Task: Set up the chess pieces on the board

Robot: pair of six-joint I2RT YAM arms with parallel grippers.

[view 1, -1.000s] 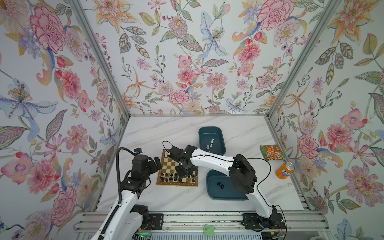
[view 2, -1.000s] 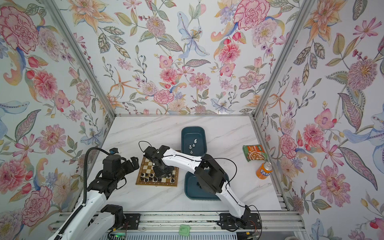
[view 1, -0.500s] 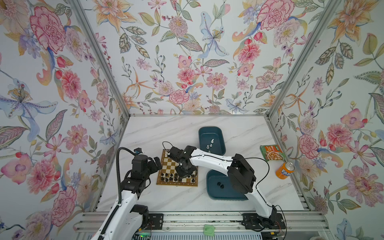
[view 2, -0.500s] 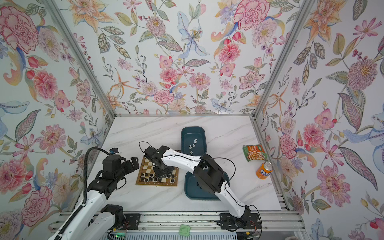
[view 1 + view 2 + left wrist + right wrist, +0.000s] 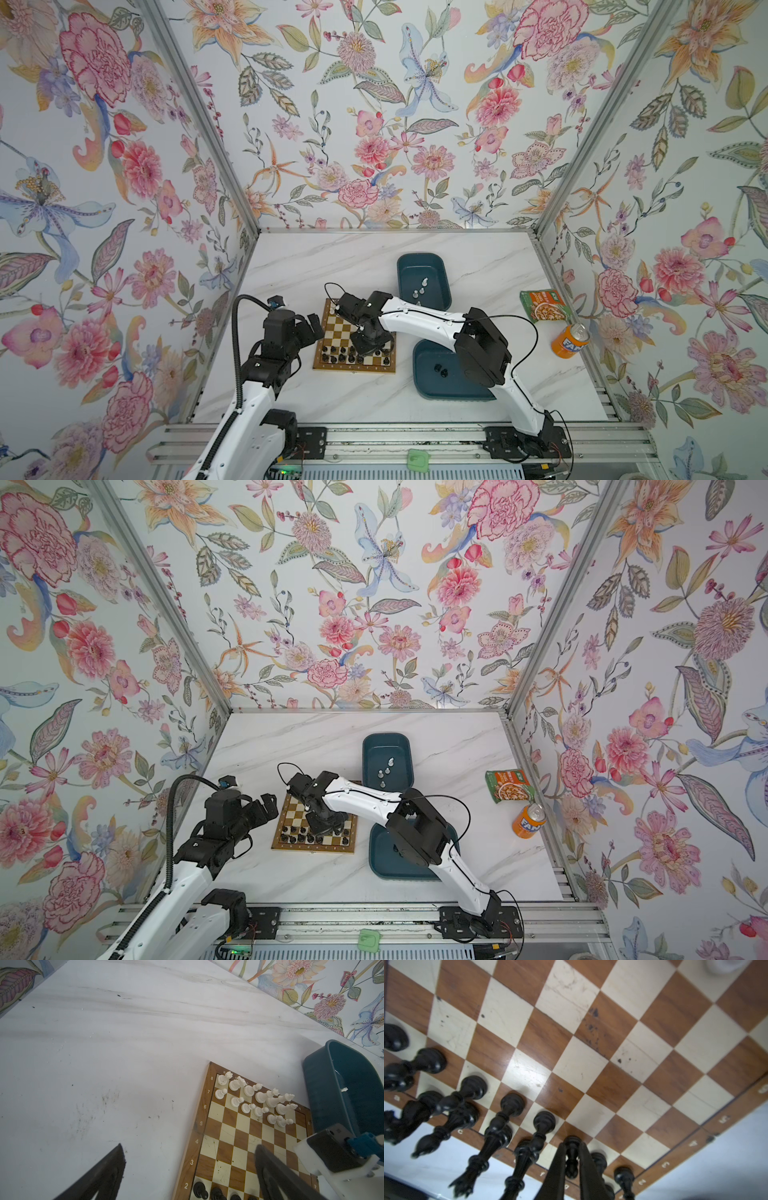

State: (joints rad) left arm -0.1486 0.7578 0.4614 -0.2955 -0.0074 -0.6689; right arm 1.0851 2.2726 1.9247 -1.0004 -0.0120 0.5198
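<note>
**Fingers [image 5: 556, 1169] of the right gripper [image 5: 572, 1145] pinched on a small glossy black turned pawn [image 5: 571, 1160]**

I have the pawn clamped by its stem between narrow jaws. Its base points down at a brown square in the second row of the square wooden chessboard [image 5: 571, 1022] with tan-brown and cream checks. I cannot tell whether the base is fully seated. To finish well, I judge I should lower straight down until it sits flat mid-square. Then I should part the fingers only slightly and lift vertically. The other glossy black pieces [image 5: 512, 1105] stand just beside it, and a sideways drift could topple them.

The left gripper [image 5: 189, 1145] hangs with fingers spread wide, holding nothing, at the board's left edge over the white marble tabletop [image 5: 124, 1043].

Only the right wrist view shows the pinch; in both top views the wrist hides it. The left wrist view shows the white turned pieces [image 5: 255, 1097] in two rows at the far end, which the right arm largely covers from above. Only the top views show the two dark teal rounded tubs. The far tub [image 5: 432, 266] holds a few white pieces and the near tub [image 5: 428, 386] a couple of black ones, so I judge the setup unfinished.
</note>
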